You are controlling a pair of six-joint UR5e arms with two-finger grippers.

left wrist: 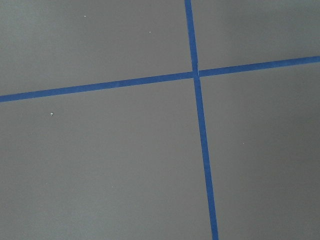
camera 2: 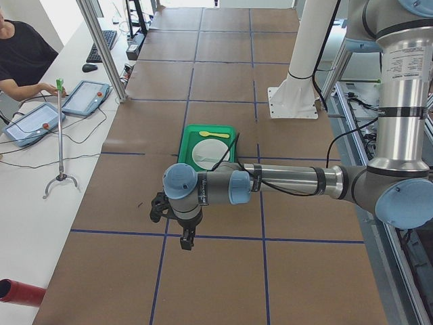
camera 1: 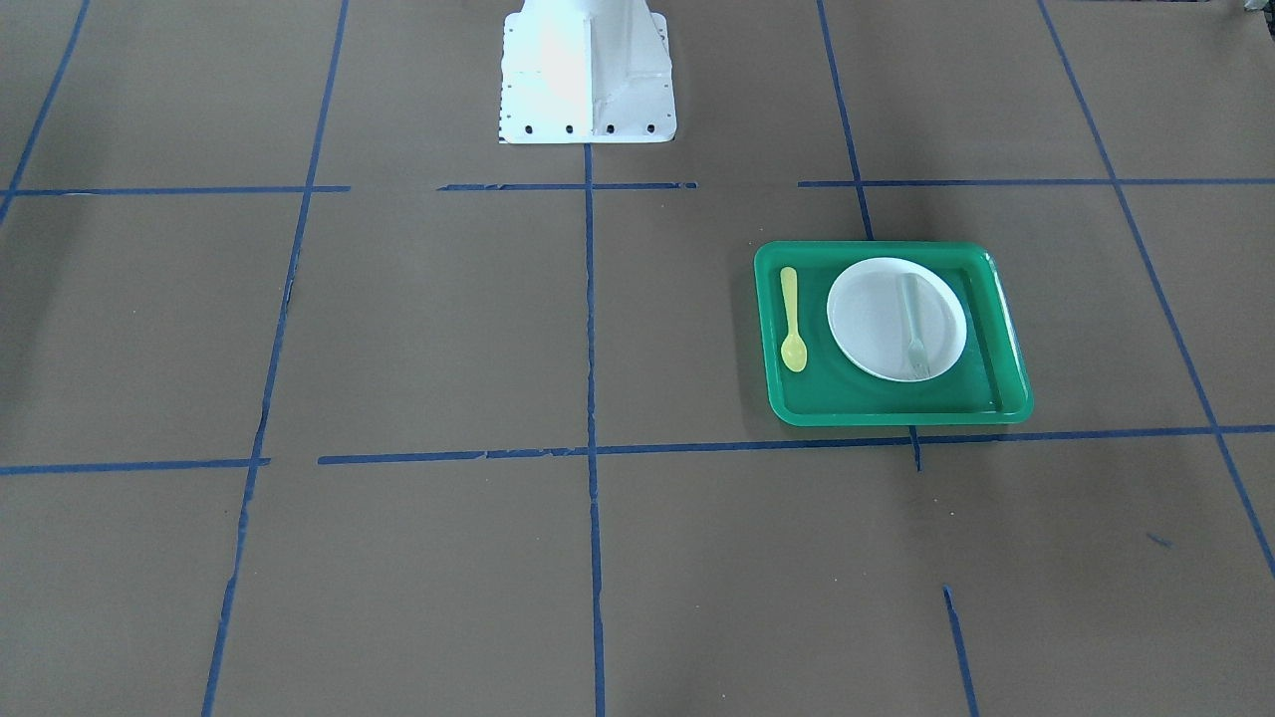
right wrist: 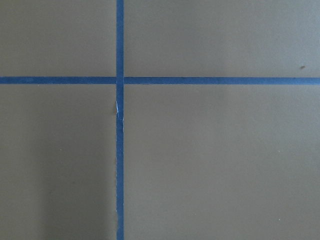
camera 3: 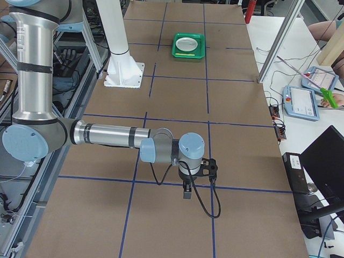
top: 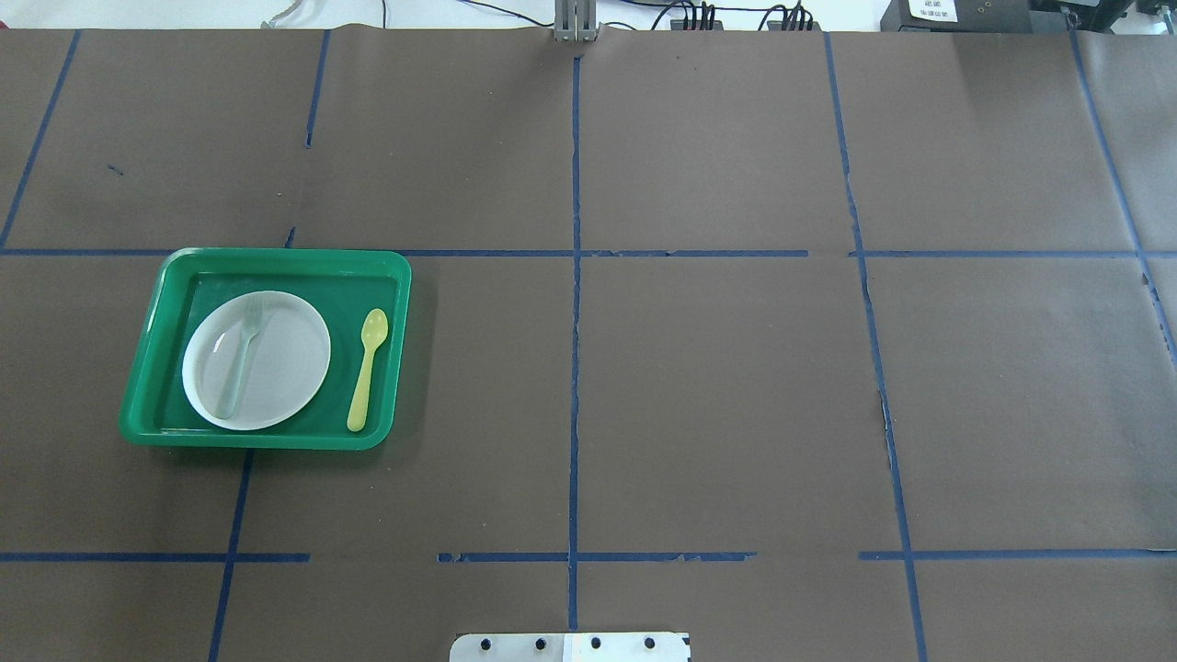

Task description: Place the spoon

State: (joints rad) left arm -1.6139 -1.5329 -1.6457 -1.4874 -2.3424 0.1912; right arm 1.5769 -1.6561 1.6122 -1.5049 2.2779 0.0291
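Overhead: spoon (top: 367, 370) lies in tray (top: 276, 258) at 3 o'clock of plate (top: 290, 363), fork (top: 241, 354) on plate. Well apart from tray: left gripper (camera 2: 187, 238), right gripper (camera 3: 186, 192); can't tell jaw state.

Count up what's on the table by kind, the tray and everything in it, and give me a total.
Tray: 1, green
Plate: 1, white, in the tray
Fork: 1, pale, lying on the plate
Spoon: 1, yellow, in the tray beside the plate
Total: 4

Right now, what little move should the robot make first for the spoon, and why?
Probably bring the left gripper over toward the green tray. The yellow spoon lies there beside the white plate, on the robot's left, and that gripper hangs apart from it.
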